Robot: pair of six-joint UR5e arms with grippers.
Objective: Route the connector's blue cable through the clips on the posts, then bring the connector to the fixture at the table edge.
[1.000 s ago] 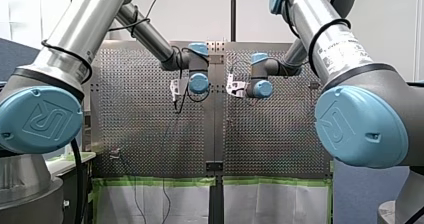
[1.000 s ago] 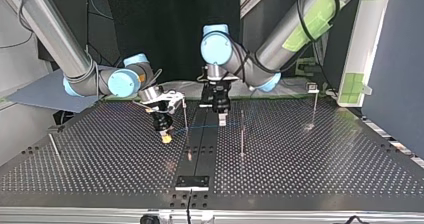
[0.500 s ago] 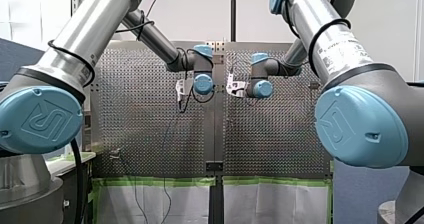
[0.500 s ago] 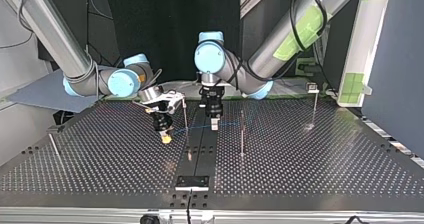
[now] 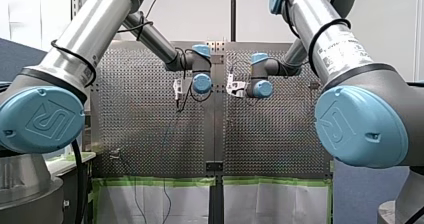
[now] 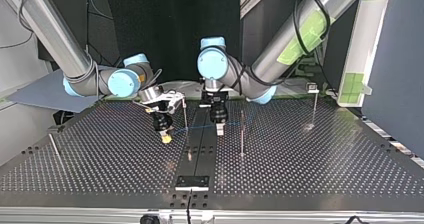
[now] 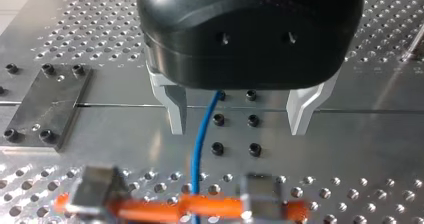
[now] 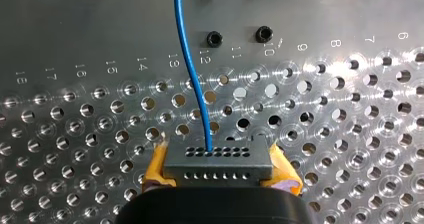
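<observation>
Right gripper (image 8: 220, 174) clamping connector (image 8: 217, 156), blue cable (image 7: 199, 149) end hidden under left gripper (image 7: 238, 129)

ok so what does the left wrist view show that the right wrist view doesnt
Only the left wrist view: my left gripper, its pale fingers apart with the blue cable passing between them, and a bolted plate beside it. An orange and grey shape ahead is too blurred to name.

Only the right wrist view: the grey connector clamped by my right gripper between its yellow pads, and engraved numbers along the holes.

Both: the blue cable, the perforated table and black screw heads.
</observation>
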